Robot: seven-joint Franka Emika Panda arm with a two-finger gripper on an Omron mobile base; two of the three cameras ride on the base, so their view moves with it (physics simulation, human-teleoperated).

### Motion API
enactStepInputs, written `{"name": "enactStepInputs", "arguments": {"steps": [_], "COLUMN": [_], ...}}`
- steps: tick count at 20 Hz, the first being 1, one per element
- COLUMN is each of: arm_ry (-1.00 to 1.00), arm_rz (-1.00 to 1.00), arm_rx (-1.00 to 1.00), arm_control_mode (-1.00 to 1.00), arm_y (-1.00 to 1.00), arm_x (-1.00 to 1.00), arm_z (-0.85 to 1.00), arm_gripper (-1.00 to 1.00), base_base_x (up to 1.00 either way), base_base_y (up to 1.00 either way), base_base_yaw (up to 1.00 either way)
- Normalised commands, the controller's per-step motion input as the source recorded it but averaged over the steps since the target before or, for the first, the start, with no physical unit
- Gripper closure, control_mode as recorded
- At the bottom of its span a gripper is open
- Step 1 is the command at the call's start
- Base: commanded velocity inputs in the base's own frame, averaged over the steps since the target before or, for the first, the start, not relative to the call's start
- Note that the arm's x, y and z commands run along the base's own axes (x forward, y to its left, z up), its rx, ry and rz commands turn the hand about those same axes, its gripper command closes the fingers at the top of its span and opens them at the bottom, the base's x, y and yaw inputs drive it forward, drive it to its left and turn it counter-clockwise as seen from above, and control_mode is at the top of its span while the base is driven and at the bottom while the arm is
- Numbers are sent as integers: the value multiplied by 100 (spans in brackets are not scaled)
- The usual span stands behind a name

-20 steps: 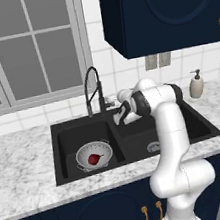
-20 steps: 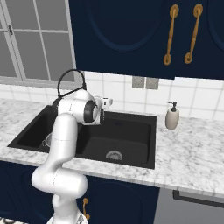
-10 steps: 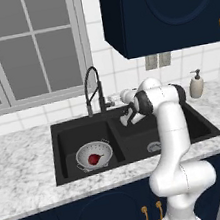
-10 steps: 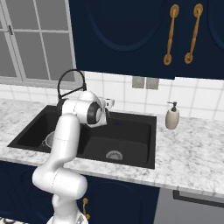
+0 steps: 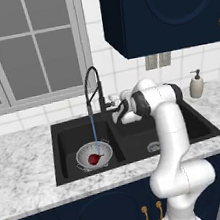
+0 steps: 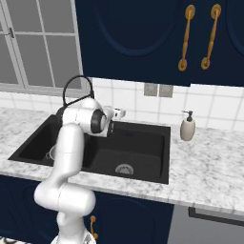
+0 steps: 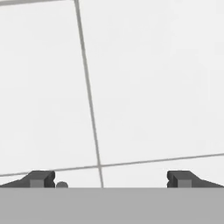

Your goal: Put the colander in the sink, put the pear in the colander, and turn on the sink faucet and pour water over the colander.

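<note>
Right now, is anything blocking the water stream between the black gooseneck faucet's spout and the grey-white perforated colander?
Nothing visible. The thin light-blue stream falls straight from the black gooseneck faucet into the perforated colander holding the dark red pear. The open gripper faces the wall tiles.

The end effector (image 5: 115,106) hangs beside the sink faucet (image 5: 93,92). To its left and lower, water (image 5: 94,134) falls onto the pear (image 5: 94,159) inside the colander (image 5: 94,155), in the sink (image 5: 66,139).
</note>
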Motion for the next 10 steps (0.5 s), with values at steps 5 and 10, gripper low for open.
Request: {"name": "enactStepInputs", "arguments": {"steps": [5, 10], "arm_ry": [0, 0], "arm_rz": [-7, 11], "arm_rx": [0, 7], "arm_control_mode": [-100, -100], "arm_y": [-99, -100], "arm_x": [17, 11], "arm_z": [0, 0], "arm_gripper": [-100, -100], "base_base_x": [0, 0], "base_base_y": [0, 0], "base_base_yaw": [0, 0]}}
